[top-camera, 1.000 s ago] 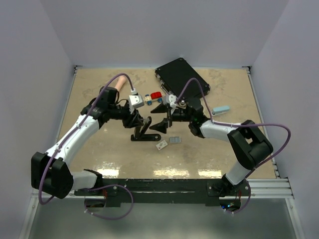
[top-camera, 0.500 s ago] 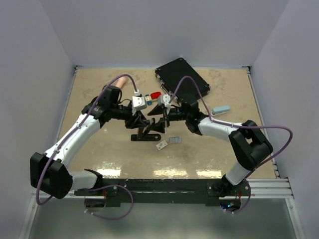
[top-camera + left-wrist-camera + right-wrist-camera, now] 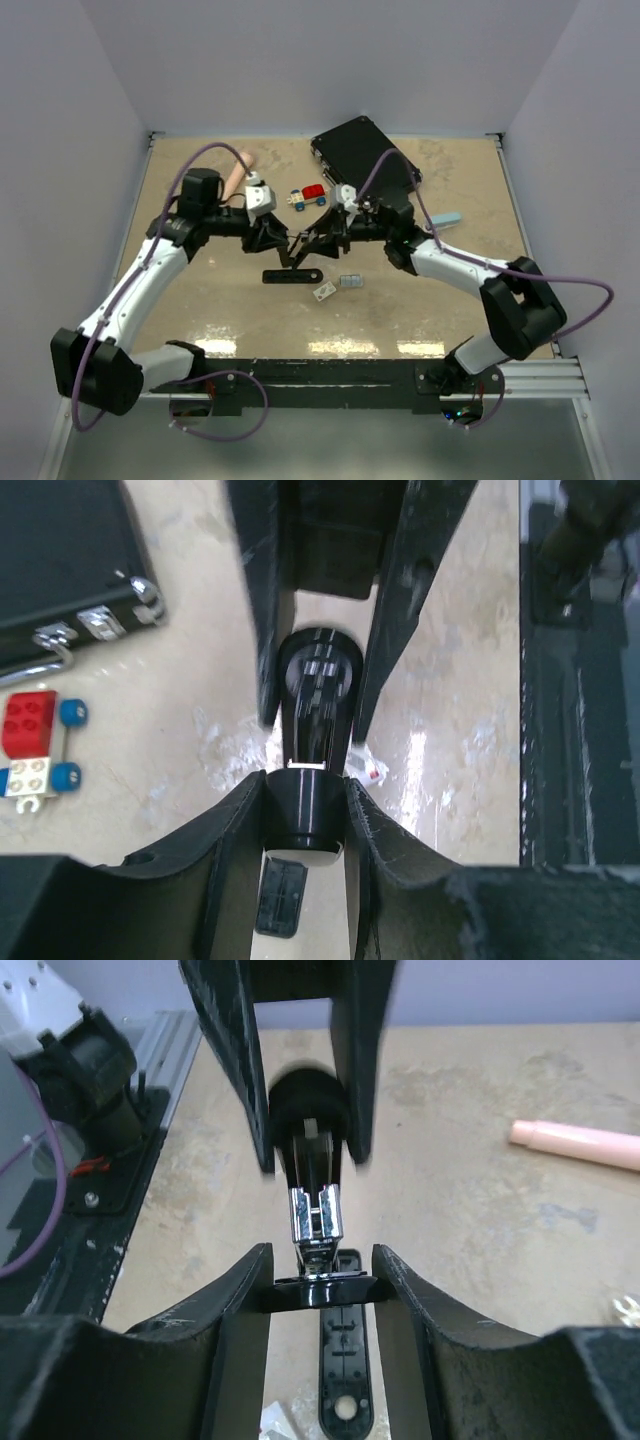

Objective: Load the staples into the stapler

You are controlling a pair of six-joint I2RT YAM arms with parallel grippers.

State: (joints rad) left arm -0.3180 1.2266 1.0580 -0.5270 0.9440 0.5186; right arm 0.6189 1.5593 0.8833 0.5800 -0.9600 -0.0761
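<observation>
While our left tool and right tool both clamp the opened stapler above the counter, the staples lie unloaded near its base; we judge insertion and closing remain.

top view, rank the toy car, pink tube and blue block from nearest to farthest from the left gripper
From the left gripper:
1. toy car, just beyond it, mid-table.
2. pink tube, rear left.
3. blue block, far across on the right side.
</observation>
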